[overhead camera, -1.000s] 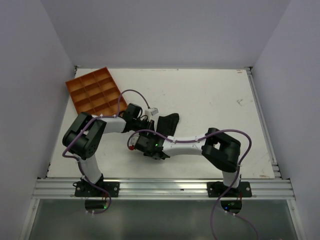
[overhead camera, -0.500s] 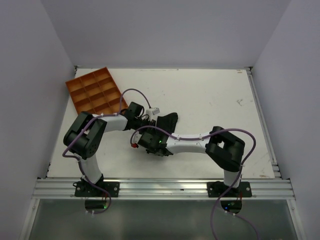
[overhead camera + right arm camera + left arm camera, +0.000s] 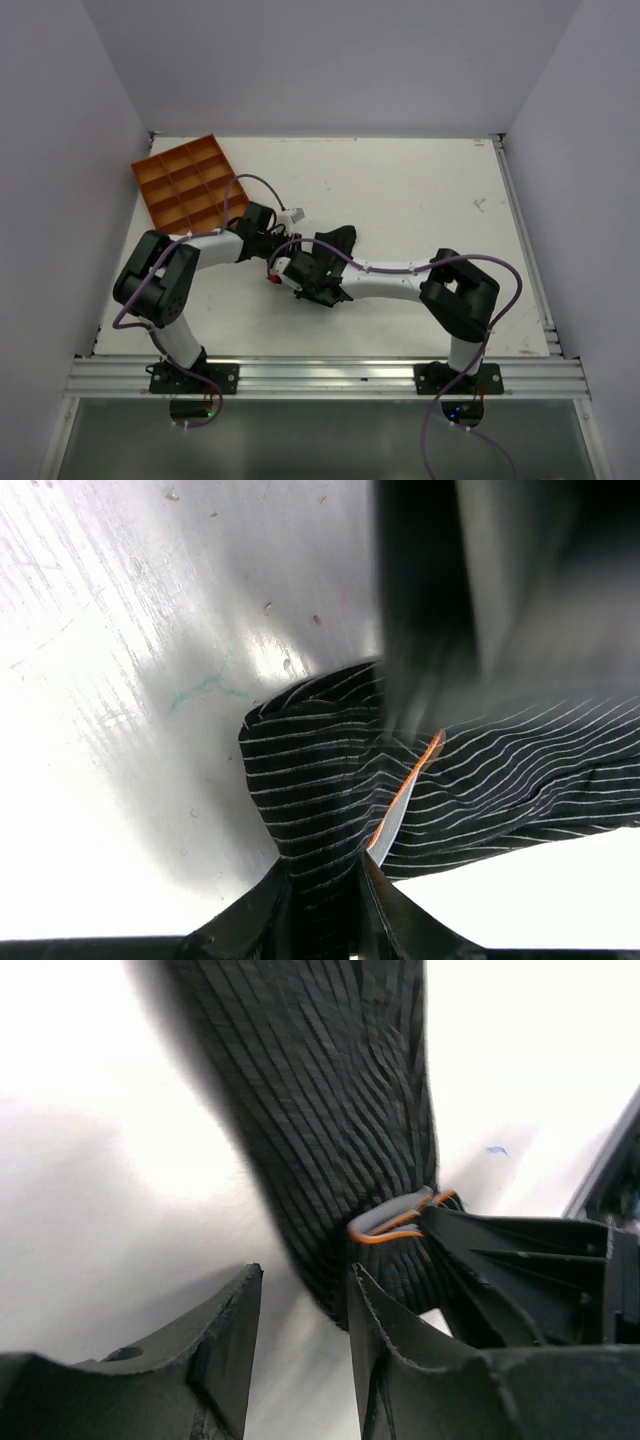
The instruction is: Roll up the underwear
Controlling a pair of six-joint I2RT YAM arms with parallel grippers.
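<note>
R fingers [image 3: 385, 920] clamp underwear [image 3: 300, 770]; L fingers [image 3: 215, 1350] apart, empty. Risk: single pinch lets roll unravel on tabletop [image 3: 150, 630].

The right gripper [image 3: 320, 885] sits at the bottom edge, its jaws pinched close on a bunched fold of the underwear [image 3: 320, 765]. The garment is black with fine pale stripes and stretches off to the right, where a thin orange-and-white edge [image 3: 408, 795] crosses it. It lies on the scratched white bench [image 3: 120, 620], near a faint teal mark [image 3: 205, 687]. A blurred dark shape [image 3: 500, 580] fills the upper right.
</note>
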